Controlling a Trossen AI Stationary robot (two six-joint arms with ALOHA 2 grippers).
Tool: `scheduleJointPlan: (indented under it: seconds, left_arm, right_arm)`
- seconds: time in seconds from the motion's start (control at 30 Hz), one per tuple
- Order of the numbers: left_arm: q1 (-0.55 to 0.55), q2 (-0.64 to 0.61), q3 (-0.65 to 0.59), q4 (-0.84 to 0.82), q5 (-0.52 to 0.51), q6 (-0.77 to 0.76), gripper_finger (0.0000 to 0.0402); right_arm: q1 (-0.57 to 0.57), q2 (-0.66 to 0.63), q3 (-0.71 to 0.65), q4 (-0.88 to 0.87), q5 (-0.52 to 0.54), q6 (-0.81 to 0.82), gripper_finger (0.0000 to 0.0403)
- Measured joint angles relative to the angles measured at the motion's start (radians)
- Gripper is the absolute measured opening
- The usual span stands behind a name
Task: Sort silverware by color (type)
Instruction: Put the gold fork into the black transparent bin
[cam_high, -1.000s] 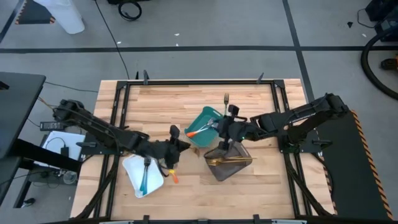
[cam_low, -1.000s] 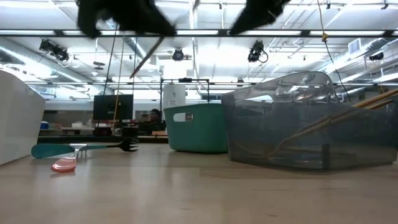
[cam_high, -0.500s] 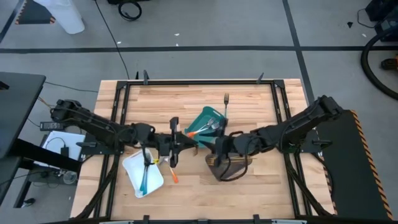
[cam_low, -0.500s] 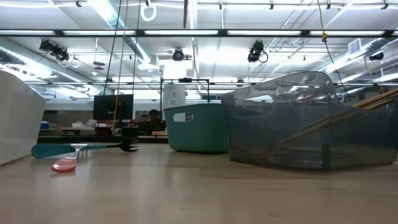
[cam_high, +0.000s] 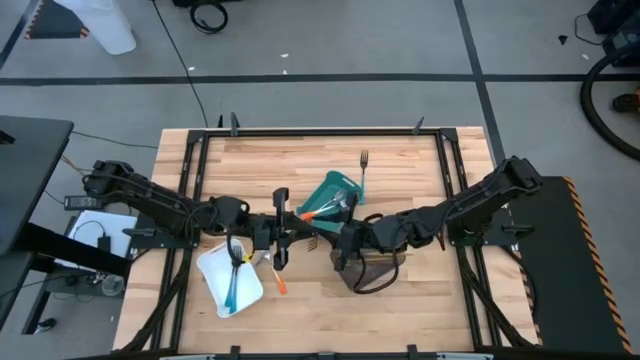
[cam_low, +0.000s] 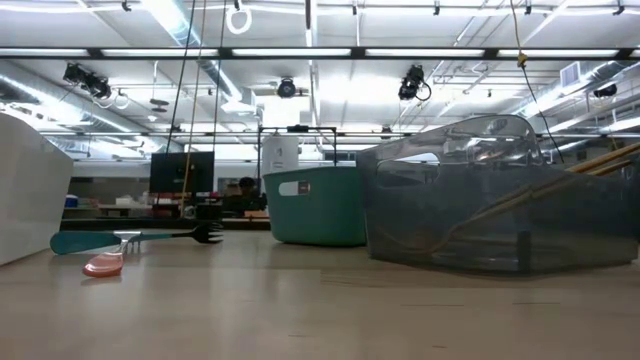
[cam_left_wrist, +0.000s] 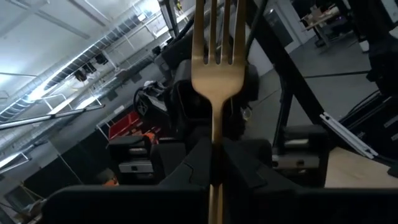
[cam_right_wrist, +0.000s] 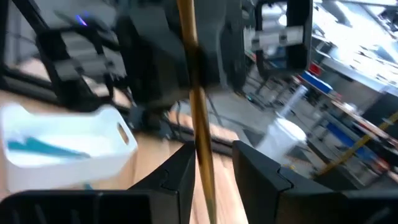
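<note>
A gold fork (cam_left_wrist: 214, 68) is held above the table's middle by my left gripper (cam_high: 312, 232), which is shut on it and points toward the table's right. My right gripper (cam_high: 340, 243) faces it, open. In the right wrist view the fork (cam_right_wrist: 193, 93) runs between that gripper's two fingers (cam_right_wrist: 180, 171). The grey tray (cam_high: 368, 268) below holds gold pieces. Orange-handled pieces lie in the teal tray (cam_high: 325, 190), and a teal one (cam_high: 232, 285) lies in the white tray (cam_high: 215, 270). Neither gripper shows in the low view. My left gripper pinches the gold fork's handle (cam_left_wrist: 214, 140) between its two fingers, a short way behind the head. The fingers lie across the fork, about level, coming from the table's left. The fork sticks out to the side of them, tines first, lifted clear. Whether my right gripper touches the fork, I cannot tell.
A lone fork (cam_high: 363, 165) lies on the bare wood beyond the teal tray. An orange utensil (cam_high: 281, 284) lies beside the white tray's right edge. A black metal frame (cam_high: 320, 130) borders the tabletop.
My left gripper has risen and tipped up from pointing down to about level, carrying the gold fork. My right gripper has gone from above the teal tray toward the table's left and near edge, and now faces the left one with the fork between its fingers.
</note>
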Motion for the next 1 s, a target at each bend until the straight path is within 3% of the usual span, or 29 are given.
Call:
scheduleJointPlan:
  seconds: [0.3, 0.5, 0.6, 0.8, 1.0]
  left_arm:
    - [0.000, 0.000, -0.001, 0.034, 0.038, -0.006, 0.0027]
    - [0.004, 0.000, 0.000, 0.034, 0.030, -0.015, 0.0039]
    - [-0.002, -0.006, 0.000, 0.015, -0.036, -0.058, 0.0051]
    - [-0.064, -0.099, 0.000, -0.229, -0.141, -0.087, 0.0088]
    - [-0.138, -0.180, 0.000, -0.554, -0.201, -0.242, 0.0101]
  right_arm:
    - [-0.021, -0.001, 0.000, 0.077, -0.106, 0.009, 0.0107]
    - [-0.023, -0.001, 0.000, 0.073, -0.106, 0.007, 0.0049]
    - [-0.024, -0.001, 0.000, 0.067, -0.095, 0.011, 0.0030]
    - [0.022, -0.021, 0.000, 0.019, 0.037, 0.010, 0.0030]
    - [0.072, -0.036, 0.000, -0.038, 0.114, 0.040, 0.0048]
